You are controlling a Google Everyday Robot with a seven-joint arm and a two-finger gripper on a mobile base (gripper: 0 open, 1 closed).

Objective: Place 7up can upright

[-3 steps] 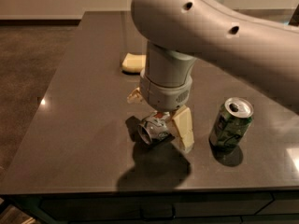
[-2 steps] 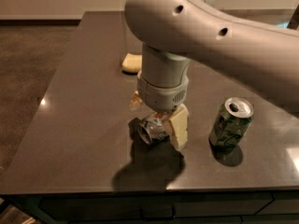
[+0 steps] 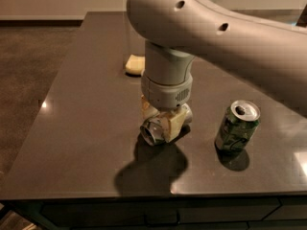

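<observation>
Silvery 7up can (image 3: 152, 132) — seemingly dented — held sideways in the gripper (image 3: 161, 120).

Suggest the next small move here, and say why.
Probably rotate the wrist to tip the can upright: the gripper appears closed on the 7up can, which is on its side at the table, mouth toward the camera.

The table (image 3: 81, 128) was a dark, smooth slab with a soft sheen that caught dull spots of light. The arm (image 3: 230, 37) had a smooth, matt grey plastic shell. The gripper (image 3: 162, 122), low over the table's middle, clamped the 7up can (image 3: 152, 131), shiny dented metal, between cream, matt pads (image 3: 174, 122). The green can (image 3: 236, 127) was glossy metal; the yellow block (image 3: 135, 64) looked soft and dull.
</observation>
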